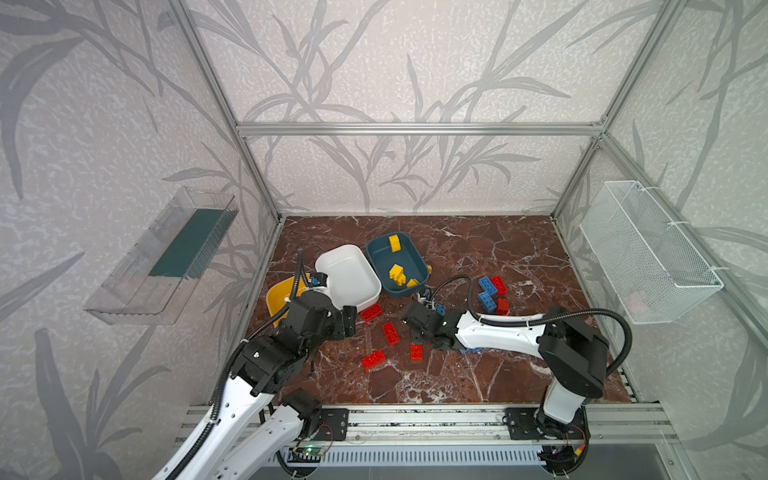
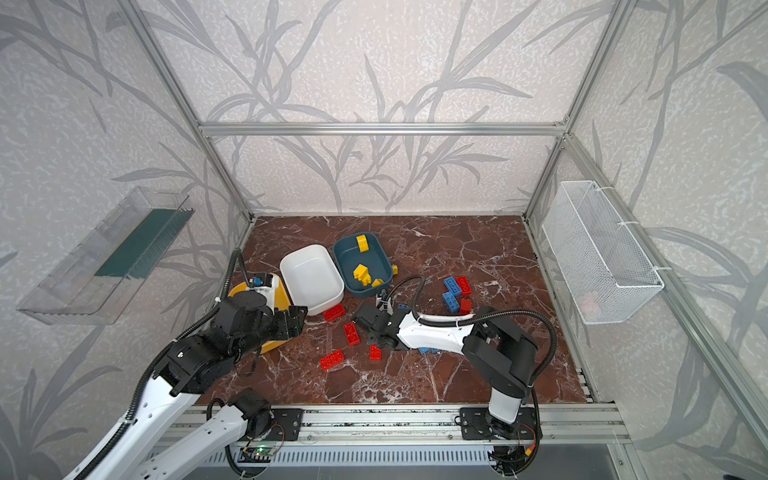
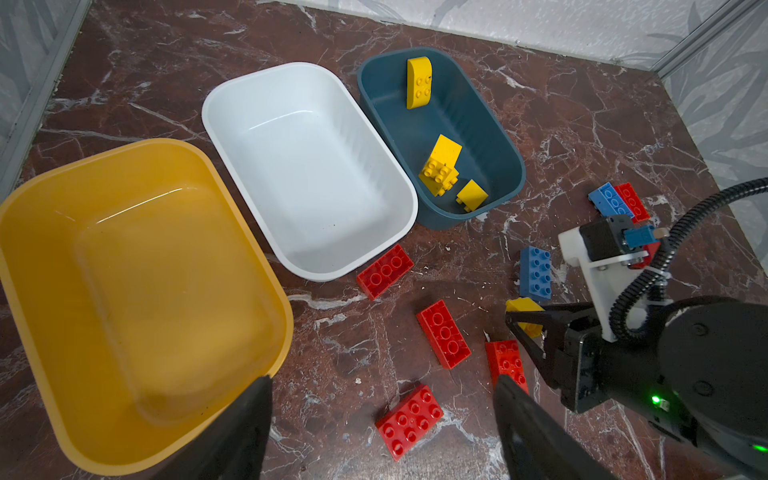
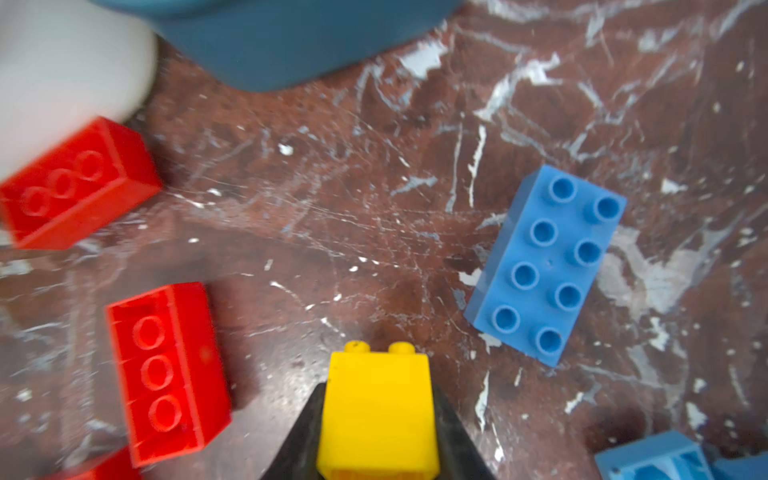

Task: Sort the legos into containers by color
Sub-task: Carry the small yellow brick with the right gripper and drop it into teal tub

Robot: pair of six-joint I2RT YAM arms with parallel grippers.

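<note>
Got a small yellow brick pinched snug in the right gripper, down low over the marble floor, with a long blue brick on one side and a couple of red bricks on the other. Can't tell whether lifted clear or touching down. Left gripper spread wide with nothing in it, hanging above another red brick, just beside the yellow tub.

Guessing the teal tub as the destination, going by the few yellow pieces lying in there (odd pick, with an empty yellow tub right there and an empty white tub too).

Stuff to worry about from here:
- Swinging across too low and clipping the teal rim, shoving the tub or popping the brick loose.
- Holding only smooth side faces, so easy to twist out on any bump.
- Catching the blue brick on the way up and dragging it along.
- Letting go early, or over the wrong tub, and muddling the colours.
- Working both arms this close over the same red pile, pretty much begging for a knock.
</note>
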